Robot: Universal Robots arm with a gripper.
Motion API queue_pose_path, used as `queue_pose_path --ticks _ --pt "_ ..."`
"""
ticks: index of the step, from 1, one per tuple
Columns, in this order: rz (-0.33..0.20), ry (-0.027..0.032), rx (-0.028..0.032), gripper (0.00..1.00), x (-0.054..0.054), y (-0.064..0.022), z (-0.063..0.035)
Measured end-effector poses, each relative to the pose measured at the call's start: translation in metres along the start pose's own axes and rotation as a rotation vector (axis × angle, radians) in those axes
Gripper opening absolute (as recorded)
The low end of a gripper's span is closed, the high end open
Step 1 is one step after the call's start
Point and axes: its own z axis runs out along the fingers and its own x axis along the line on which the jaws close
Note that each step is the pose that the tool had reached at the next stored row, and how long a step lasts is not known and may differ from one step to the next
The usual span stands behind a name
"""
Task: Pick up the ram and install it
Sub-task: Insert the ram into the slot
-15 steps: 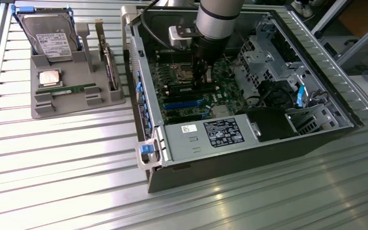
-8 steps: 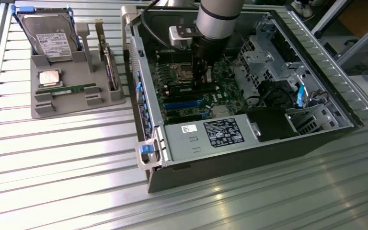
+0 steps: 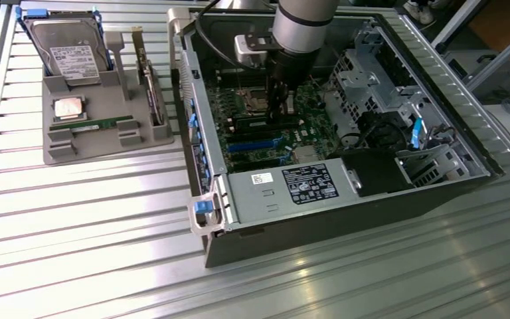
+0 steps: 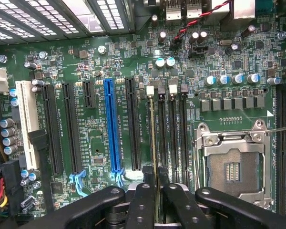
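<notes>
- Counter: ribbed metal surface, on which a computer case and a grey holder are set.
- Computer case: open, lying on its side, green motherboard exposed.
- Grey holder: placed at the exterior view's left; a hard drive, a processor chip and a green stick are kept in it.
- Claw: lowered inside the case over the memory slots, closed narrowly on the ram.
- Ram: held edge-on between the fingers, standing in the slot beside the blue slot's neighbour.
</notes>
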Motion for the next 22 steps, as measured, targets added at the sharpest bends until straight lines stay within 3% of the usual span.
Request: queue_pose_path --ticks 22 --pt "-0.001 -0.0001 0.0001 0.13 -0.0001 0.0017 0.0003"
